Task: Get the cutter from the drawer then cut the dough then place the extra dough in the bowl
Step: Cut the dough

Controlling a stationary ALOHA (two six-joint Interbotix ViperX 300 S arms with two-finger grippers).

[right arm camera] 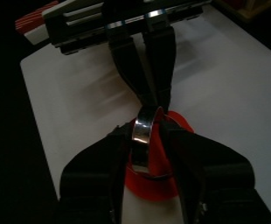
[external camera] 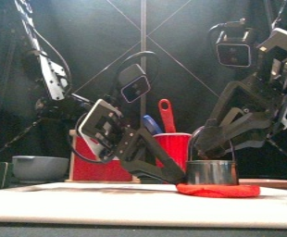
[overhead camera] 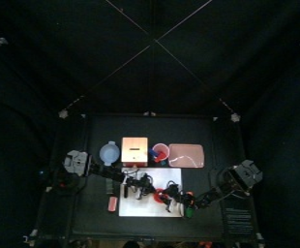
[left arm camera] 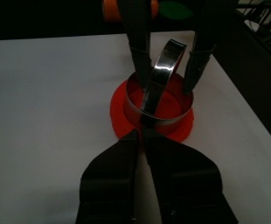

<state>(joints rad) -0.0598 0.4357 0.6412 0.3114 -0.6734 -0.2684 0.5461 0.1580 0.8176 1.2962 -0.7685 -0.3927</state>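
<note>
Round metal cutter sits on red dough disc, right of the white cutting board's middle. Right gripper closing on cutter's flat metal handle. Left gripper low over board, jaws nearly together at dough's rim; cannot tell if pinching.
</note>
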